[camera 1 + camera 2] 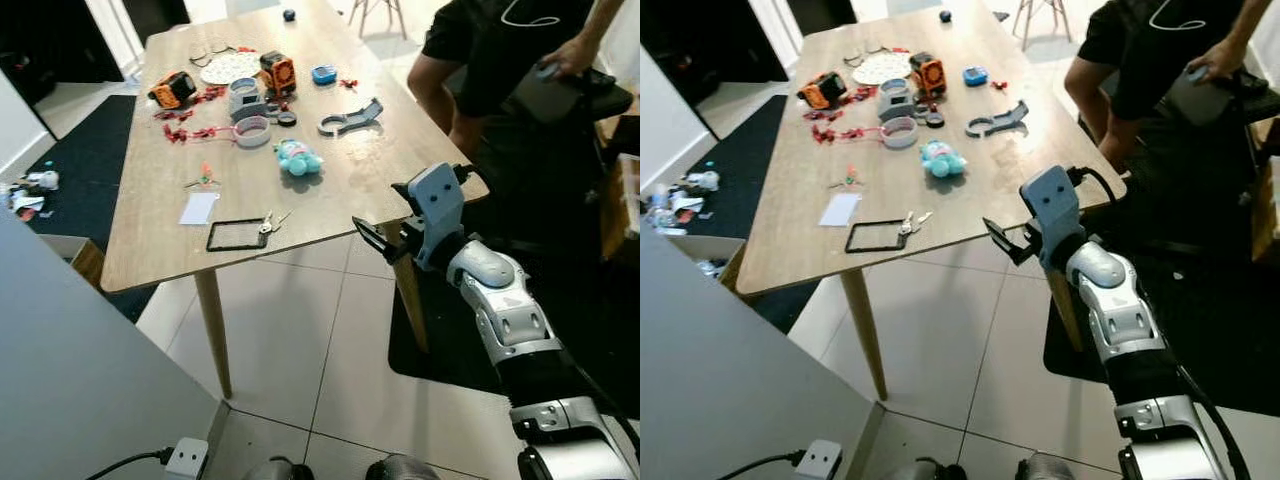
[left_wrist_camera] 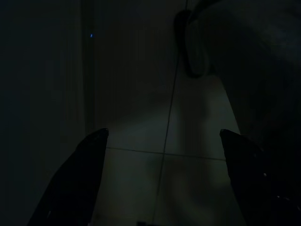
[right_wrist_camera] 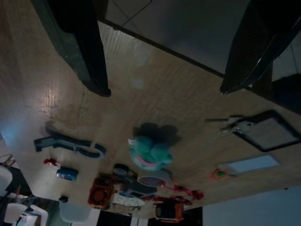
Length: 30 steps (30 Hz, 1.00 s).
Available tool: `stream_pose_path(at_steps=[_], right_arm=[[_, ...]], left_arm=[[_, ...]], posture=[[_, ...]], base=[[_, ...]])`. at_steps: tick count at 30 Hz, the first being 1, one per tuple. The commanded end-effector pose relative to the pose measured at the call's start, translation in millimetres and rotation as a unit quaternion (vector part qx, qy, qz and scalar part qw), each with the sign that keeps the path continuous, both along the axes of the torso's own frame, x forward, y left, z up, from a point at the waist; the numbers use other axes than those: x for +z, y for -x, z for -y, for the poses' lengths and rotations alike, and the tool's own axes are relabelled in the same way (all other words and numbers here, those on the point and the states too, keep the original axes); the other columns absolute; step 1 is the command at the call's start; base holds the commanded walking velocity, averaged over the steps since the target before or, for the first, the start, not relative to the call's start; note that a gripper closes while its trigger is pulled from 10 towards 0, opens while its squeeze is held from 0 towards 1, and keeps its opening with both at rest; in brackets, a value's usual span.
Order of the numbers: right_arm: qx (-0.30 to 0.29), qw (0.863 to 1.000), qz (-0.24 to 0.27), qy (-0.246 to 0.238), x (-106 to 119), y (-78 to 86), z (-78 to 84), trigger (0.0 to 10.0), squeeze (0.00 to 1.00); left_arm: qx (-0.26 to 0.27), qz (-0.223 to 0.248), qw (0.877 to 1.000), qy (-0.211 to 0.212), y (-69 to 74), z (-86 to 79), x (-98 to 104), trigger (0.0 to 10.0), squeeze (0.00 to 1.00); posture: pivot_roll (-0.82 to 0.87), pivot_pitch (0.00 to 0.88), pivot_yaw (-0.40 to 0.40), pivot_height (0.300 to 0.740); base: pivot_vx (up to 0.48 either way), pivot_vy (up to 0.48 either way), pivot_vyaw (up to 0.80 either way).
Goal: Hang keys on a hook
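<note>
We see one wooden desk (image 1: 150, 215) on pale floor tiles (image 1: 300, 340), one bunch of keys (image 1: 270, 222) near its edge, and our right tool (image 1: 372, 236) with fingers apart.

You're looking down at a wooden surface (image 1: 150, 200) on slim tapered legs, standing on pale floor tiles (image 1: 300, 350). A dark rug (image 1: 90, 180) lies beyond it, and a grey panel (image 1: 70, 370) stands nearest you.

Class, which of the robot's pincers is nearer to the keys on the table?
The right. The right pincer is raised at the table's near edge, beside the keys; the left pincer hangs low over the floor tiles.
</note>
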State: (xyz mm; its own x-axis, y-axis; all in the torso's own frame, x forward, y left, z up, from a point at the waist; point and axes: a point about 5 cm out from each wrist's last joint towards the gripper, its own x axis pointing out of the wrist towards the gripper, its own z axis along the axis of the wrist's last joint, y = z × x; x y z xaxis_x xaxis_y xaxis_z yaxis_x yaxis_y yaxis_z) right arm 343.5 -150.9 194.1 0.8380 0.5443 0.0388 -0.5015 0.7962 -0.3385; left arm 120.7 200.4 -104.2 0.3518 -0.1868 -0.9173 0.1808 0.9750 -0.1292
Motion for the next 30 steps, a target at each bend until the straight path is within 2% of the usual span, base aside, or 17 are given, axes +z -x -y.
stream_pose_path(at_steps=[1, 10, 19, 20, 22, 30], right_arm=[[0.005, 1.0, 0.003, -0.004, 2, 0.2, -2.2, 10.0, 0.0], [0.006, 1.0, 0.003, -0.006, 2, 1.4, -2.0, 10.0, 0.0], [-0.026, 0.999, 0.008, -0.029, 2, -1.7, 3.8, 10.0, 0.0], [-0.057, 0.996, 0.007, -0.07, 3, -5.8, 9.9, 10.0, 0.0], [-0.066, 0.992, -0.002, -0.105, 1, -7.7, 10.7, 10.0, 0.0], [0.003, 0.995, -0.032, -0.097, -17, -0.5, -28.6, 10.0, 0.0]], left_arm=[[-0.008, -0.009, 1.0, 0.015, 5.4, 7.2, -2, 10.0, 0.0], [-0.004, -0.01, 1.0, 0.012, 6.1, 3.5, -2, 10.0, 0.0], [-0.006, -0.011, 1.0, 0.01, 7.4, 0.5, -2, 10.0, 0.0], [-0.007, -0.011, 1.0, 0.007, 7.7, -0.5, -2, 10.0, 0.0], [-0.009, -0.012, 1.0, 0.005, 7.9, -1.0, -2, 10.0, 0.0], [-0.013, -0.01, 1.0, 0.004, 5.1, 2.1, -2, 10.0, 0.0]], posture=[[-0.12, 0.148, 0.122, 0.74], [-0.12, 0.152, 0.126, 0.74], [-0.12, 0.153, 0.128, 0.74], [-0.12, 0.151, 0.129, 0.74], [-0.12, 0.151, 0.129, 0.74], [-0.12, 0.148, 0.128, 0.74]], base=[[0.0, 0.0, 0.0], [0.0, 0.0, 0.0], [0.0, 0.0, 0.0], [0.0, 0.0, 0.0], [0.0, 0.0, 0.0], [0.0, 0.0, 0.0]])
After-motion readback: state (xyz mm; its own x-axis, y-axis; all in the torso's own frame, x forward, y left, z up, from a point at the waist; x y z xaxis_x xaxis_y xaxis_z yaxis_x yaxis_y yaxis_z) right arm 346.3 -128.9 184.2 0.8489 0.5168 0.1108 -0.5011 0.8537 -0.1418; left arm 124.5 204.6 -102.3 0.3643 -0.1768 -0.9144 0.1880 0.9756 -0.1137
